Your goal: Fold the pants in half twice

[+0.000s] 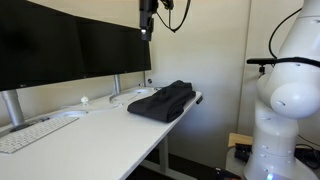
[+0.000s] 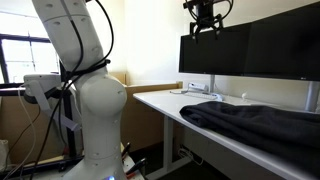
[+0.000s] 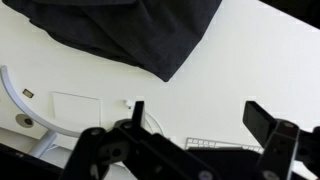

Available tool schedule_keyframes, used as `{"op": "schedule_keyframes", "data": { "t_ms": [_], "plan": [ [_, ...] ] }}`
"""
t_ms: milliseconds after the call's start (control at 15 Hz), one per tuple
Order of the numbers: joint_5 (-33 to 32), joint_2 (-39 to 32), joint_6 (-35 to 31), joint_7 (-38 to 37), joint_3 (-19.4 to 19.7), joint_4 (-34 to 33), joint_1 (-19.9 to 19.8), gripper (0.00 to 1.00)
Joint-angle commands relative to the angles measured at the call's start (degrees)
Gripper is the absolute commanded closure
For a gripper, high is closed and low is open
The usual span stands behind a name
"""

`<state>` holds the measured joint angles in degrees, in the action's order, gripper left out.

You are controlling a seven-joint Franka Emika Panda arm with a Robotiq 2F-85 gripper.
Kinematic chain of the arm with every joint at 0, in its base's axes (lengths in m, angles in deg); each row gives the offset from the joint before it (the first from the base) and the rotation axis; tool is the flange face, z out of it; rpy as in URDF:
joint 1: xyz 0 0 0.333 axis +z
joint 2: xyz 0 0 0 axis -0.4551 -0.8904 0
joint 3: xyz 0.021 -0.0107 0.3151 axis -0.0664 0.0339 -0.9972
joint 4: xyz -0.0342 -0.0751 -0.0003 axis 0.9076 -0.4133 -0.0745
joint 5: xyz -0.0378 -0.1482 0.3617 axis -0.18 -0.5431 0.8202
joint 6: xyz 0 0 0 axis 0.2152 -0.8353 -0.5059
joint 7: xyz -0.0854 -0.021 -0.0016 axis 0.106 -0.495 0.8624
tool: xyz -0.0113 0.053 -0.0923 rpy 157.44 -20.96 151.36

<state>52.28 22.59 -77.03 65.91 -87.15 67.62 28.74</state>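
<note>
While the wrist view looks down past the hand (image 3: pixel 200 128), its fingers (image 3: pixel 263 122) are seen spread wide, with nothing held between them and the white table (image 3: pixel 240 70) well below. Farther on in that view, the black pants (image 3: pixel 120 30) are seen lying on the table, one corner pointed toward the hand and apart from it. In an exterior view, a white keyboard (image 1: pixel 35 133) is found nearest on the table. Past it, the pants (image 1: pixel 162 101) lie bunched in a wrinkled heap near the table's edge, and behind them two dark monitors (image 1: pixel 70 45) are set side by side on stands. The hand is held high above the table, level with the monitors' upper edge and well clear of the pants. The robot's white body (image 2: pixel 90 100) is seen beside the table in both exterior views.
</note>
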Motion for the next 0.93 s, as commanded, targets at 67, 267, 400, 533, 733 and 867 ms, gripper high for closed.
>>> {"op": "schedule_keyframes", "data": {
  "t_ms": [67,267,400,533,733,867],
  "plan": [
    [0.5,2.7,-1.4,-4.7,-2.9,6.3,2.7,0.0],
    [0.6,2.2,-1.3,-7.5,-4.9,8.7,4.2,0.0],
    [0.9,1.4,-0.8,-9.0,-6.0,9.7,5.1,0.0],
    [0.5,-0.7,-0.8,-11.4,-7.6,9.8,5.8,0.0],
    [0.0,-2.9,-1.3,-15.0,-9.2,10.7,6.2,0.0],
    [-1.9,-4.4,-3.4,-20.2,-10.4,11.3,5.8,0.0]
  ]
}}
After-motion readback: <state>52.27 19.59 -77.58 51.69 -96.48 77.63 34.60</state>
